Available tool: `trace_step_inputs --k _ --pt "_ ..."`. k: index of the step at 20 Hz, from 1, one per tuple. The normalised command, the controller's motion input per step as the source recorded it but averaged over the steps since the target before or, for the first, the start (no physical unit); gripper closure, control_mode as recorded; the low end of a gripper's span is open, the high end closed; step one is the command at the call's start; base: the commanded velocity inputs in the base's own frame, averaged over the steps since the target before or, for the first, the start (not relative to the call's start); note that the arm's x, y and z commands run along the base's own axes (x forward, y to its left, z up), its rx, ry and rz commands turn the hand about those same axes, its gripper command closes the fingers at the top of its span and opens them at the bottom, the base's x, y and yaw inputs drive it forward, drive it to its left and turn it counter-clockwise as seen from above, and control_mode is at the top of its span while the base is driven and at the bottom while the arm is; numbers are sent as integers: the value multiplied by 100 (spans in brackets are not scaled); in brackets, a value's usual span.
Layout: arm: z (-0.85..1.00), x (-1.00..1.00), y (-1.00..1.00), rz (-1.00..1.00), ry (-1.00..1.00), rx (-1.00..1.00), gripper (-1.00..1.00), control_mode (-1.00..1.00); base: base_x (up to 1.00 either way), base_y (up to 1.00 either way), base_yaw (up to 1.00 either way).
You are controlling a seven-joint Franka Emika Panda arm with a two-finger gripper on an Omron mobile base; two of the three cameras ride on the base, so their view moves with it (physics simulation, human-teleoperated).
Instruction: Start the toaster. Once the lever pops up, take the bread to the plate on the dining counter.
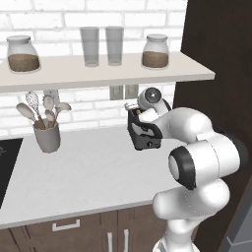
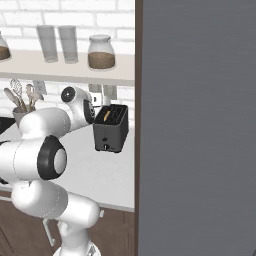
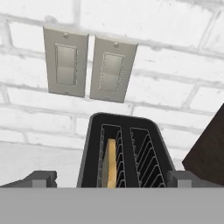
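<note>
The black toaster [image 1: 146, 135] stands on the pale worktop near the brick wall, also seen in the right base view [image 2: 111, 130]. Looking down from the hand, the toaster [image 3: 127, 153] has two slots, and the bread [image 3: 111, 164] stands on edge in the left one. A sliver of bread [image 2: 107, 115] shows in the slot from the right base too. My gripper [image 3: 113, 179] hangs just above the toaster's near end. It is open, fingertips [image 3: 43, 177] wide apart, nothing between them. The plate and the dining counter are out of view.
A grey utensil crock [image 1: 47, 137] stands at the left of the worktop [image 1: 88, 172]. A shelf [image 1: 98, 71] with jars and glasses hangs overhead. A dark tall cabinet [image 1: 221, 49] rises close to the right of the toaster. Two wall plates [image 3: 85, 68] are behind it.
</note>
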Motion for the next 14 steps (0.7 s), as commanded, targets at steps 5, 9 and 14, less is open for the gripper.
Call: trace_step_inputs --k 5,9,14 --pt "0 -9 0 0 0 0 -100 -100 0 0 0" --pt "0 -14 0 0 0 0 -100 -100 0 0 0" --pt "0 -16 0 0 0 0 -100 -100 0 0 0"
